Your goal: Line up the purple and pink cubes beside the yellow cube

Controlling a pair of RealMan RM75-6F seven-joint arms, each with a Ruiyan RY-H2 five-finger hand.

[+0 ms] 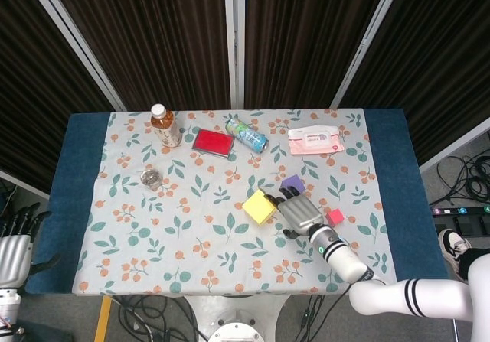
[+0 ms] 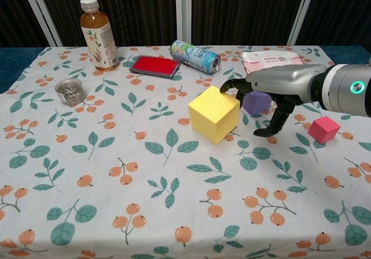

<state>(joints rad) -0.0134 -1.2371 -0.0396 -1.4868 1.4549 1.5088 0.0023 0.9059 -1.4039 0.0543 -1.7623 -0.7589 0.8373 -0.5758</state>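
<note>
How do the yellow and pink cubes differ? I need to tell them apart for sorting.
The yellow cube is clearly bigger than the pink cube. The right hand reaches to the yellow cube's top edge, while the pink cube sits apart, untouched. Both are plain solid-coloured blocks resting on the tablecloth.
</note>
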